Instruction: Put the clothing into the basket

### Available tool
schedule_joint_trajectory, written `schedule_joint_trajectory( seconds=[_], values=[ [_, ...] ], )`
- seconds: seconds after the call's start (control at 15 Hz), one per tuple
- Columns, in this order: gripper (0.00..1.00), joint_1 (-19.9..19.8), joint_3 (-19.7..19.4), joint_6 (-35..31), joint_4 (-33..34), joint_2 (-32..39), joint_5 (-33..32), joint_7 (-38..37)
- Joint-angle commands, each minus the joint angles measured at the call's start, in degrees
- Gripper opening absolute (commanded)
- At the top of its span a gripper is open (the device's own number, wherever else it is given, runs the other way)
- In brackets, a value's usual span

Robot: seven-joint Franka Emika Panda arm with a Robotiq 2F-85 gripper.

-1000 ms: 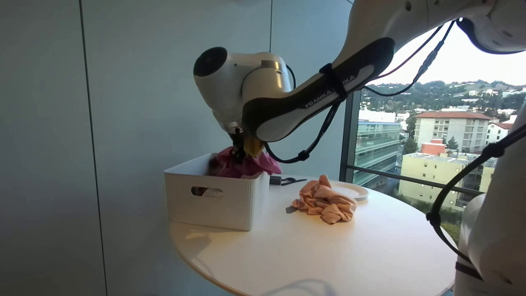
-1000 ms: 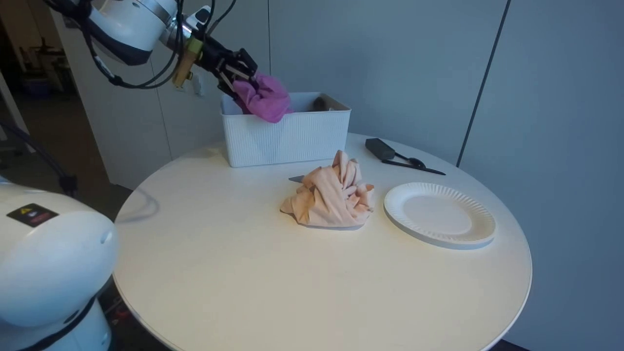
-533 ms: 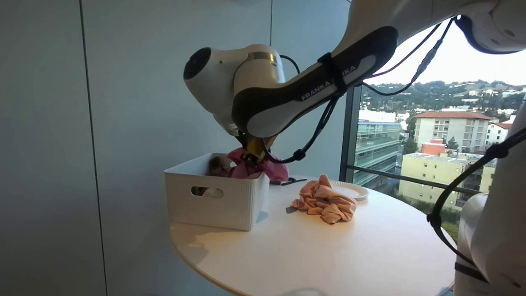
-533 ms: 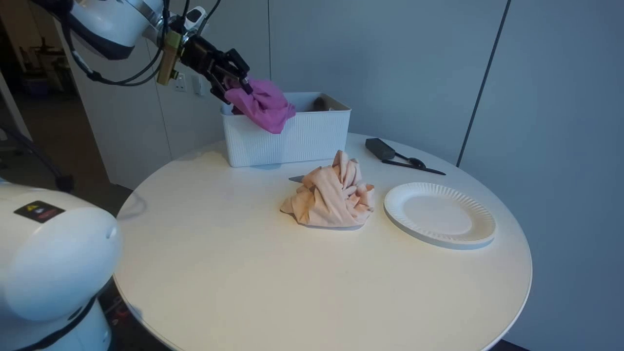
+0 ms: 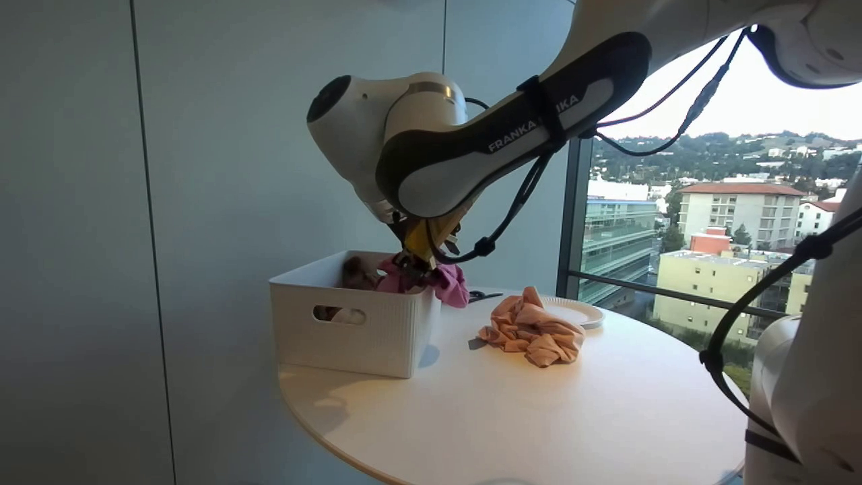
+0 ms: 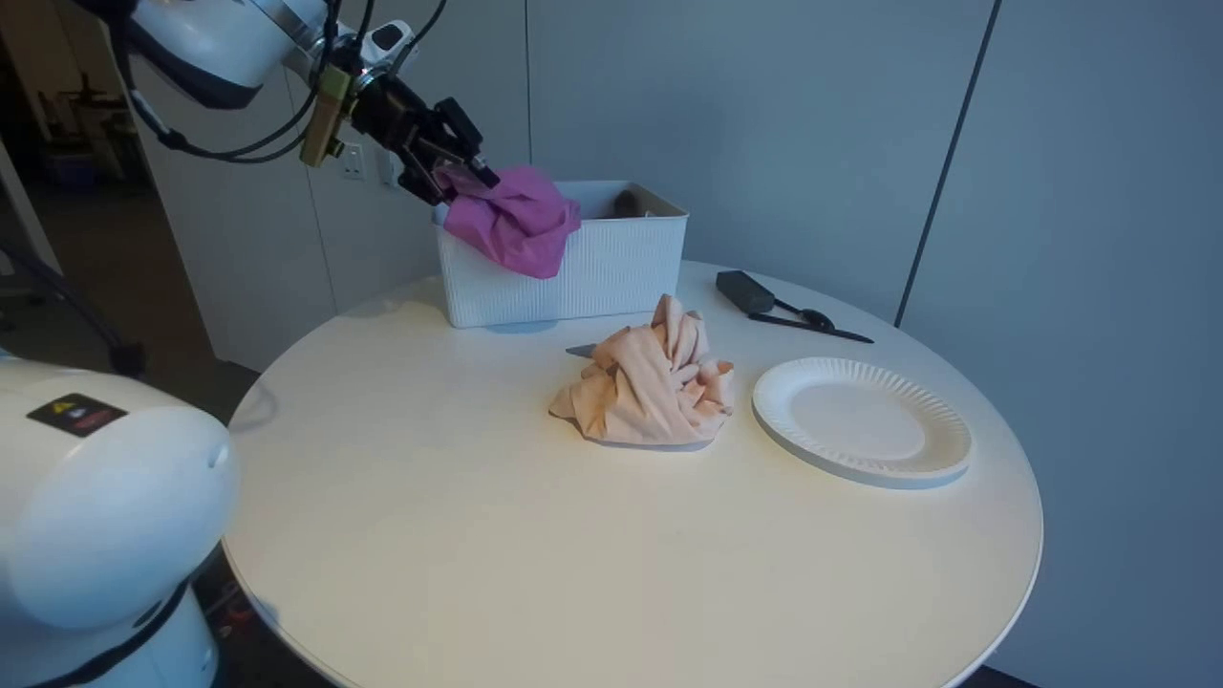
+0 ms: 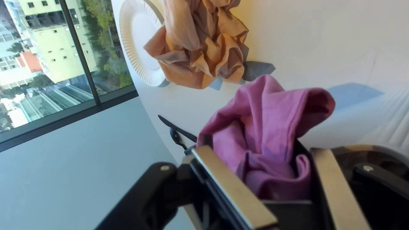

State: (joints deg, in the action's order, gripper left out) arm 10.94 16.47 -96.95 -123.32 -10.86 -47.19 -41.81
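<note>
Tool (image 7: 260, 149) is over the basket (image 6: 602, 272) rim, fingers (image 7: 235, 187) spread well apart. Pink cloth (image 6: 521, 227) is bunched in the gap; doesn't look clamped, though contact at the tips is partly hidden. It lies right under the tool across the basket edge: part inside, a flap hanging down the outer wall, not reaching the desk (image 6: 478, 535).

My read on the step: letting pink go into the basket, about half there. Next move shouldn't be a plain retreat; the flap could pull it out. Pinch the flap, lift over the rim, carry inward, let go lower down.

In the basket, off to the tool's side: something brown (image 5: 355, 271), can't tell what.

Outside the basket, away from the tool: peach cloth (image 6: 645, 382), crumpled on the desk. If it counts as clothing too, that's a separate pick afterwards. Farther out, black utensils (image 6: 812, 329), then the plate (image 6: 860, 420) near the peach cloth's far side.
</note>
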Motion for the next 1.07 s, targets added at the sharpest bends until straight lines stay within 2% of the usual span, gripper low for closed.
schedule_joint_trajectory(
  seconds=[0.0,0.07,0.13,0.4,0.6,0.8,1.0],
  values=[
    [0.91,0.3,0.3,3.1,-0.2,-3.3,-3.5,-2.2],
    [0.99,0.4,-0.2,1.8,-1.2,-5.0,-4.2,-1.5],
    [1.00,0.4,-1.0,-0.5,-2.0,-6.6,-3.8,-1.2],
    [1.00,0.3,-6.0,-12.9,-7.9,-17.7,4.0,3.0],
    [1.00,-1.3,-9.4,-18.3,-11.9,-24.1,10.3,2.7],
    [1.00,-5.1,-10.1,-20.1,-13.5,-24.4,15.0,1.2],
    [1.00,-9.2,-10.3,-21.4,-13.4,-19.6,17.6,2.4]
  ],
)
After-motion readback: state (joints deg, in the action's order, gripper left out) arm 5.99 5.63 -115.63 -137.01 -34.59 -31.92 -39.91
